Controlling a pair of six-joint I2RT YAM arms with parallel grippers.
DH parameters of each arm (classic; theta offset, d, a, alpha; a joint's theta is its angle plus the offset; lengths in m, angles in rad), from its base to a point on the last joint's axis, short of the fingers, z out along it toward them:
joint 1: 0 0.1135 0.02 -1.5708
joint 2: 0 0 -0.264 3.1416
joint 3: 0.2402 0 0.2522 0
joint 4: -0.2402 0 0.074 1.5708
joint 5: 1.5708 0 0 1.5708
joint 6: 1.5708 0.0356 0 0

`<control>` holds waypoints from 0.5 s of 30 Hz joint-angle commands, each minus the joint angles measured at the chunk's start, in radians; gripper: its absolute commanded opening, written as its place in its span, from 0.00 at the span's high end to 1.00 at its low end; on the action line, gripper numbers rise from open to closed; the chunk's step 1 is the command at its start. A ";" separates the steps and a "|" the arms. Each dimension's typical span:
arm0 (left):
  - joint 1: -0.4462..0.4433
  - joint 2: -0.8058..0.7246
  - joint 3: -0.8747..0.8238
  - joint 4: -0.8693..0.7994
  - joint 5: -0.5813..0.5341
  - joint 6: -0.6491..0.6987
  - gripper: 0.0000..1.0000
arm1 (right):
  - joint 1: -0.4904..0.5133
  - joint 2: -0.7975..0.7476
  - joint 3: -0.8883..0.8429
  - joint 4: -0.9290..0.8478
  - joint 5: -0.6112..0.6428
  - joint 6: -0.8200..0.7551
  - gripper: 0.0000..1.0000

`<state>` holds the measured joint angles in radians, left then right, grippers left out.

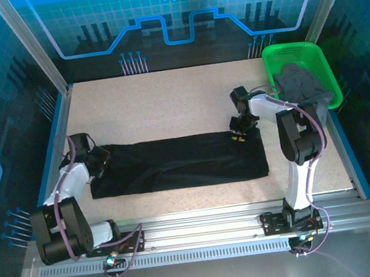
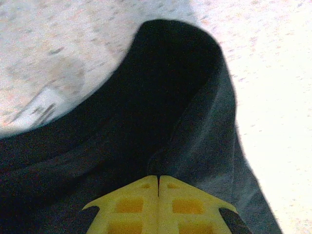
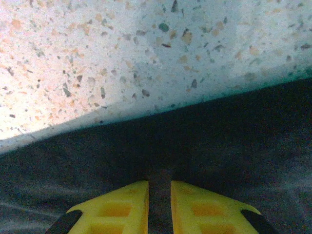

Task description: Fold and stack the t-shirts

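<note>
At either end of the black shirt (image 1: pixel 178 161), left gripper (image 2: pixel 158 179) pinched cloth and right gripper (image 3: pixel 159 185) sat part open, mid-fold; the next move, I'd judge, called for a matched lift-over.

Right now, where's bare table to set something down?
Widest bare table: the far band between the black t-shirt and the back wall, left of the green basket. A thin strip runs between the shirt's near edge and the front rail. Crowded: both shirt ends, where the left tool pinches it and the right tool sits part open.
</note>
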<state>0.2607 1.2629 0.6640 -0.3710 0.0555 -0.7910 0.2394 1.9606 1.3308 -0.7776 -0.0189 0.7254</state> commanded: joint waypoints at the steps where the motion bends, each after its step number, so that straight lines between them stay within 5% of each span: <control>1: -0.004 -0.036 -0.022 -0.150 -0.102 -0.058 1.00 | -0.008 0.025 0.032 -0.029 0.000 0.001 0.79; 9: -0.005 0.053 0.011 -0.218 -0.115 -0.097 0.98 | -0.007 0.042 0.056 -0.048 0.007 -0.003 0.79; 13: -0.005 0.098 0.046 -0.228 -0.143 -0.085 0.66 | -0.003 0.026 0.054 -0.047 0.011 -0.015 0.79; 15: -0.007 0.108 0.084 -0.269 -0.169 -0.087 0.58 | 0.002 0.014 0.054 -0.051 0.021 -0.026 0.79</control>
<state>0.2588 1.3571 0.6884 -0.5640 -0.0509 -0.8734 0.2394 1.9835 1.3655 -0.7959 -0.0154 0.7200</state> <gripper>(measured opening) 0.399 0.209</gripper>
